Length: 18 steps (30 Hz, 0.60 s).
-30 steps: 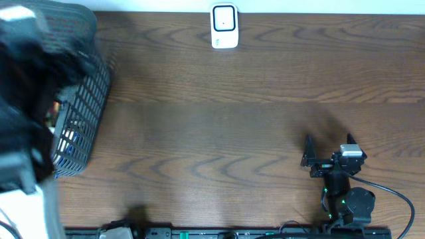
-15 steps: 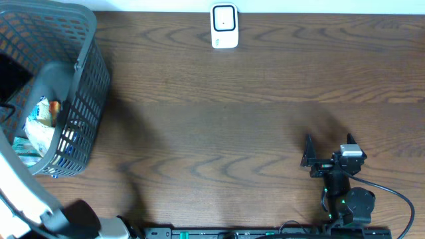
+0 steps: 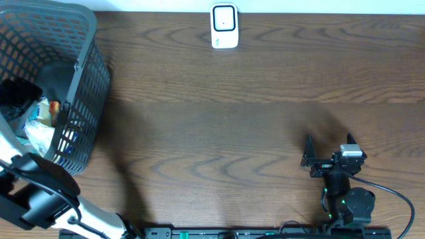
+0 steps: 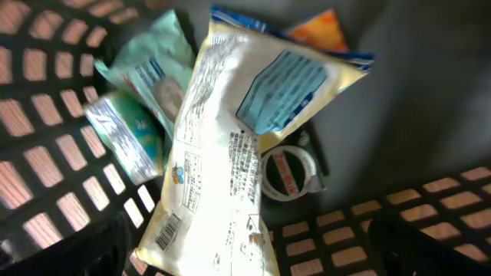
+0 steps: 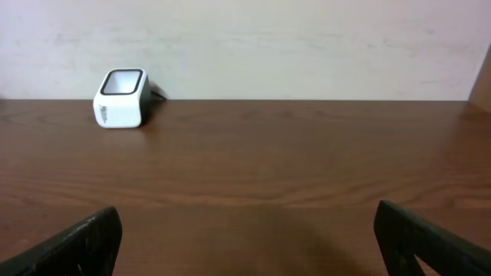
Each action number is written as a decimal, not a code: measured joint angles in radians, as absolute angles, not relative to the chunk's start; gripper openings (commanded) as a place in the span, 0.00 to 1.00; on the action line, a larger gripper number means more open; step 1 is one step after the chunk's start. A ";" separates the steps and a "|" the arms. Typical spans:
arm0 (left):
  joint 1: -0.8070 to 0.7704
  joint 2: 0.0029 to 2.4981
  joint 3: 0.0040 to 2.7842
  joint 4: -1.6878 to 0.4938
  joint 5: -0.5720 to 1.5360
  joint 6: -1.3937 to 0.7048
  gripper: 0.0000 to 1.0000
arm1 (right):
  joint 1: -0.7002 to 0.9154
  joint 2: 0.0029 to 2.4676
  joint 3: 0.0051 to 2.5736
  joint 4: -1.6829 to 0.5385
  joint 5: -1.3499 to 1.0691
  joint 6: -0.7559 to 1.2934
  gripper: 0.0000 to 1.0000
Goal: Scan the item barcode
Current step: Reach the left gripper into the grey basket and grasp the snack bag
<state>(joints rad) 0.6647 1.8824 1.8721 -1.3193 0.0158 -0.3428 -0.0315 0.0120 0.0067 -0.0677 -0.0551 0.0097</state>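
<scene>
Partly, the white packet [image 4: 230, 153] hides what seems a tape roll [image 4: 288, 173]; basket [image 3: 89, 99] cropped.

The basket [image 3: 89, 79] at the table's [image 3: 232, 133] left holds packets [image 4: 222, 153]; the scanner [image 3: 224, 26] stands at the far edge.

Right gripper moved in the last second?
No. The right gripper hovers in the same spot above the table, same offset from the scanner, open.
</scene>
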 measured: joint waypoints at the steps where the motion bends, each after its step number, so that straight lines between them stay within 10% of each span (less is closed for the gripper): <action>1: 0.664 1.891 1.859 -1.319 0.015 -0.345 0.97 | -0.031 0.012 0.007 -0.068 -0.055 0.010 0.99; 18: 0.552 1.925 1.617 -1.139 -0.138 -0.370 0.97 | -0.031 0.012 0.007 -0.068 -0.055 0.010 0.99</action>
